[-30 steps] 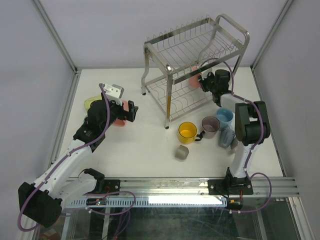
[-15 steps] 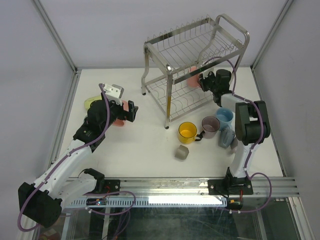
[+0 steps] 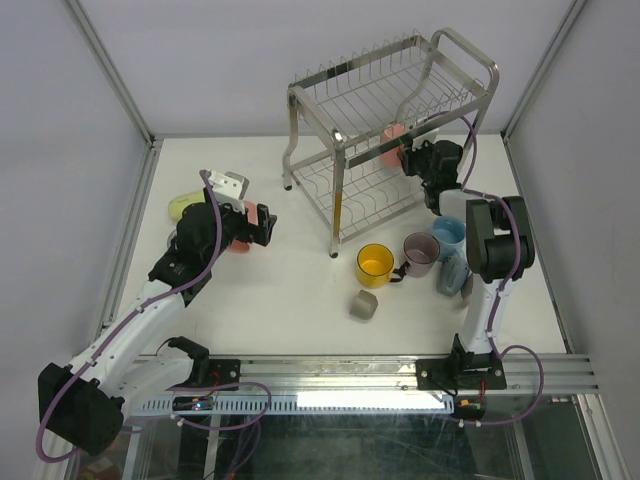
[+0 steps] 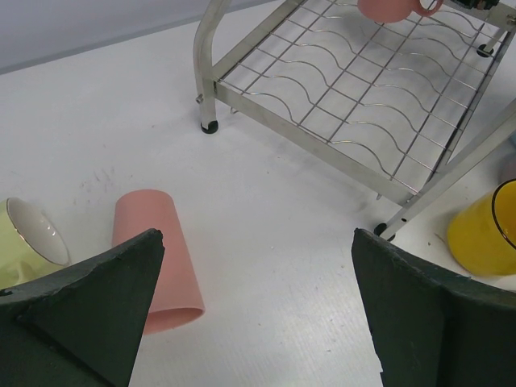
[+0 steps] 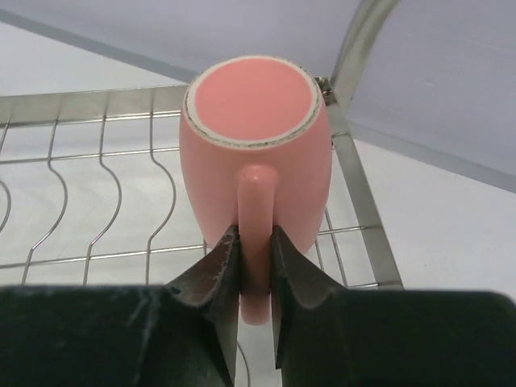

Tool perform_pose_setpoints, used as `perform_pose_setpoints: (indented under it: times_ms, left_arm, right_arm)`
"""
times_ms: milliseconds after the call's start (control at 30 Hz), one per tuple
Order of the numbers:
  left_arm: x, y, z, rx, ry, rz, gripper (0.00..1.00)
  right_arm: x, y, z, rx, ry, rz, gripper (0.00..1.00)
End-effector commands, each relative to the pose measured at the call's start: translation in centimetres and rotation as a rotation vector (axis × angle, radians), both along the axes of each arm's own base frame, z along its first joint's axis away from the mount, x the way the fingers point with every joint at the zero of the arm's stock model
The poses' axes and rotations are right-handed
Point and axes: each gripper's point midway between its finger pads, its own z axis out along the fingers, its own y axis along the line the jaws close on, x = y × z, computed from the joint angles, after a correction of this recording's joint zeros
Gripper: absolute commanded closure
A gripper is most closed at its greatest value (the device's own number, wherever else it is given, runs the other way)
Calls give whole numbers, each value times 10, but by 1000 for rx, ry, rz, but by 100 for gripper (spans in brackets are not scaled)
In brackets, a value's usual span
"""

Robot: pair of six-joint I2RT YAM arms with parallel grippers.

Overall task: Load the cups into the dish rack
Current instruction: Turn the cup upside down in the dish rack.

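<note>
Clamping pink mug (image 5: 254, 153) handle, R end effector (image 5: 254, 270) holds it over rack (image 5: 363, 36); L end effector (image 4: 256, 235) wide apart.

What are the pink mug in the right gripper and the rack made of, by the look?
Pink mug: likely glazed ceramic, with a smooth satin sheen and a pale, rough, unglazed-looking ring around its base. Dish rack: metal, probably polished or chromed steel, with thin wavy wires and tubes showing bright reflections.
</note>
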Motion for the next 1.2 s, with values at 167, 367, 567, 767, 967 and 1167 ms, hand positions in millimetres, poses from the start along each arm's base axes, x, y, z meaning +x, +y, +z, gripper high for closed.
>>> perform_pose_setpoints:
  times_ms: [167,367,567,767,967,1167]
  left_arm:
    - [8,0,17,-20,-74,4,1]
    - [8,1,16,-12,-76,2,1]
    - [7,1,16,-10,-78,-1,1]
    - [7,0,17,-15,-77,-6,1]
    - [6,-1,18,-22,-81,-9,1]
    - [5,-2,19,-29,-81,-14,1]
  right_arm:
    - [46,-14,94,105,-295,-120,100]
    - [57,-18,89,122,-309,-154,100]
    - [65,-17,85,106,-336,-155,100]
    - [71,-17,76,86,-336,-154,93]
    - [74,-17,71,63,-331,-146,77]
    - [77,-23,70,47,-318,-166,65]
